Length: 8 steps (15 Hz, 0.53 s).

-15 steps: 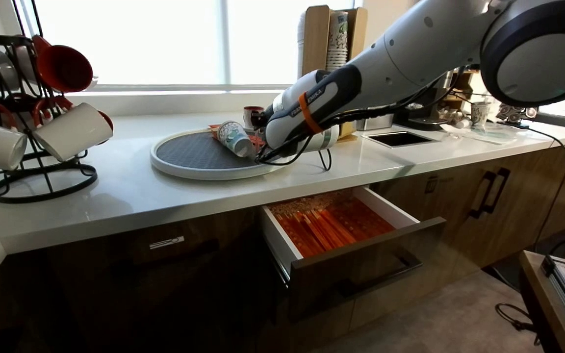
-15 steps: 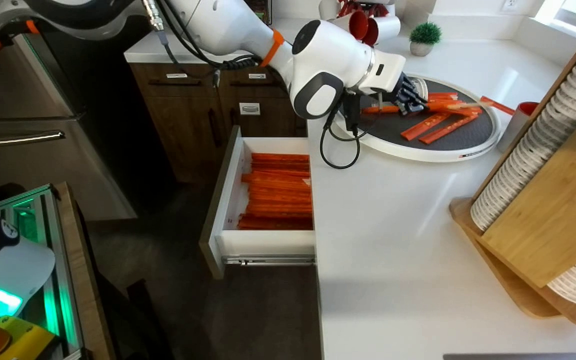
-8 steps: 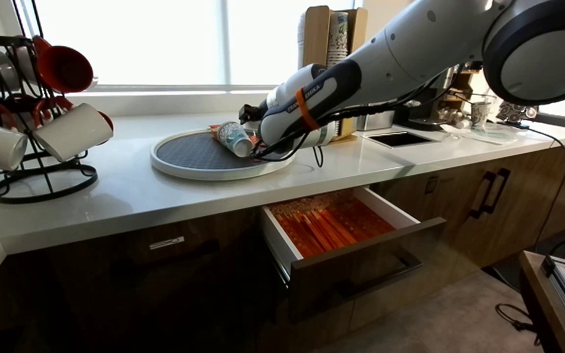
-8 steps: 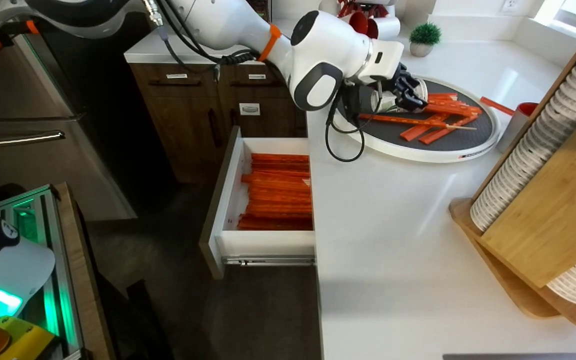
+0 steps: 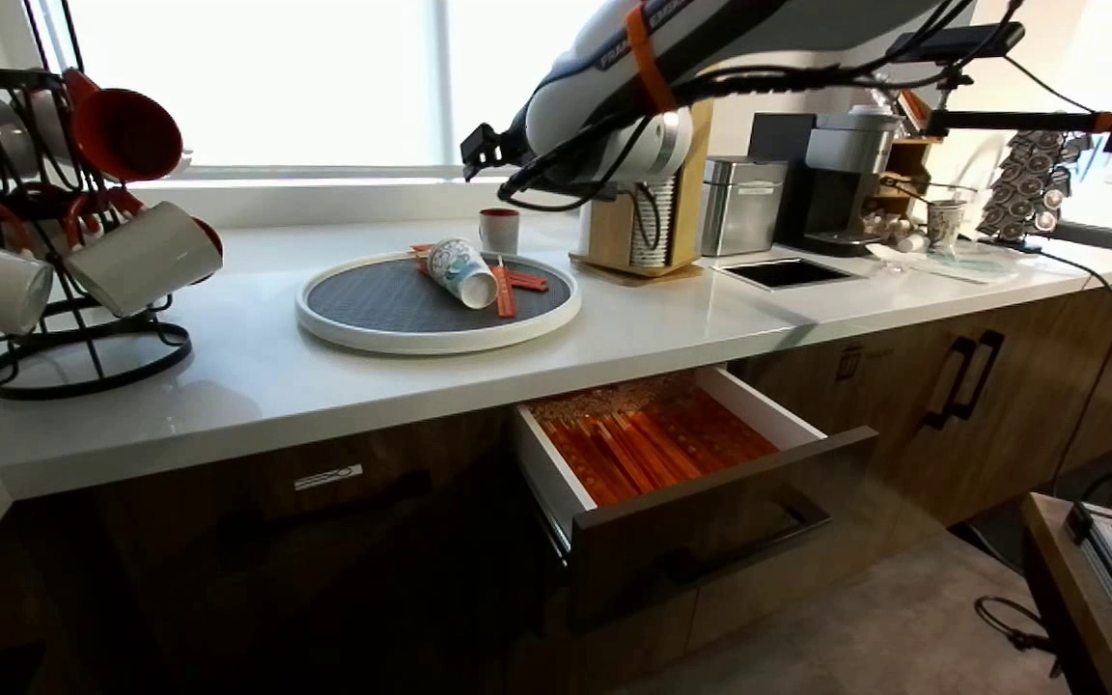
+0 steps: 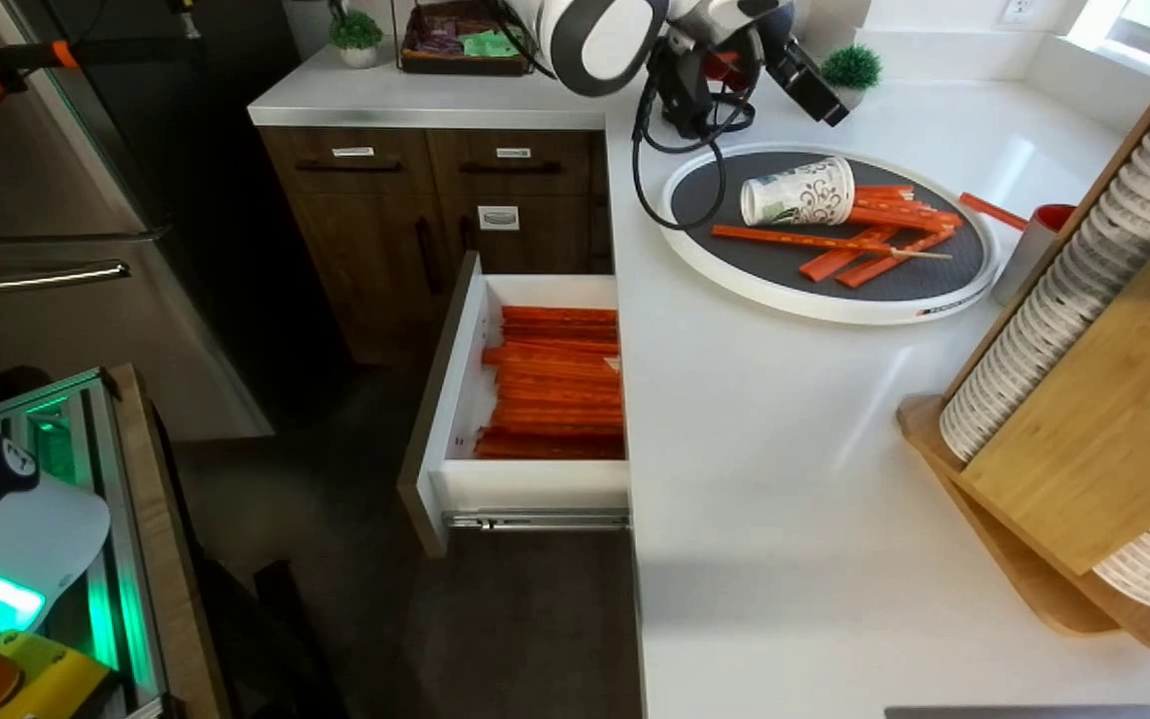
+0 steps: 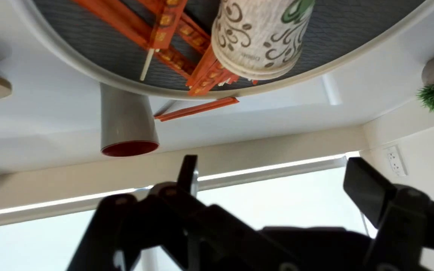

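My gripper (image 7: 279, 177) stands open, with nothing between its fingertips, and only the window shows through the gap. In both exterior views the gripper (image 5: 484, 152) hangs above the far part of the round grey tray (image 6: 840, 312), clear of everything on it. Lying on its side on the tray is a patterned paper cup (image 6: 801, 194). Several orange chopstick packets (image 6: 899, 215) are heaped against it. One packet with bare stick ends (image 6: 805, 239) lies across the others. A further packet (image 7: 198, 108) rests on the counter beyond the tray, near a white mug with red inside (image 7: 128, 124).
Below the counter, a drawer (image 6: 530, 486) stands pulled out, full of orange packets (image 6: 555, 384). A wooden holder (image 6: 1099, 439) with stacked cups rises beside the tray. At the far end are a mug rack (image 5: 83, 333) and a small potted plant (image 6: 850, 70).
The gripper has opened and let go of an orange packet, which now lies on the tray. The arm has then risen well above the tray, uncovering the cup and packets.
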Each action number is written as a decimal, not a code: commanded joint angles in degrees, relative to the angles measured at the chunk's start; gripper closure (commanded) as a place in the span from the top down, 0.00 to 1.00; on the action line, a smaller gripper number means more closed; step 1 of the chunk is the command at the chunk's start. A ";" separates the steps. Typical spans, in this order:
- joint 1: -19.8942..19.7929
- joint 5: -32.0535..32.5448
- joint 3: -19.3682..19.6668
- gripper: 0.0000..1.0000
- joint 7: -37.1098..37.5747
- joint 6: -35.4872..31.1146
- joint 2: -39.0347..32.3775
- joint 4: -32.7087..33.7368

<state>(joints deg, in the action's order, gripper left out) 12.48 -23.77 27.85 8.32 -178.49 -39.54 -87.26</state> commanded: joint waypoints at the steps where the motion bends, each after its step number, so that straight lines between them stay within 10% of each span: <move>1: 4.51 3.89 3.31 1.00 -6.07 11.04 14.38 -12.01; 8: 12.62 22.79 12.16 1.00 -7.96 36.83 32.96 -18.42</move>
<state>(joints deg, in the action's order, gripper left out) 21.64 -8.93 37.54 0.72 -150.57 -14.71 -101.09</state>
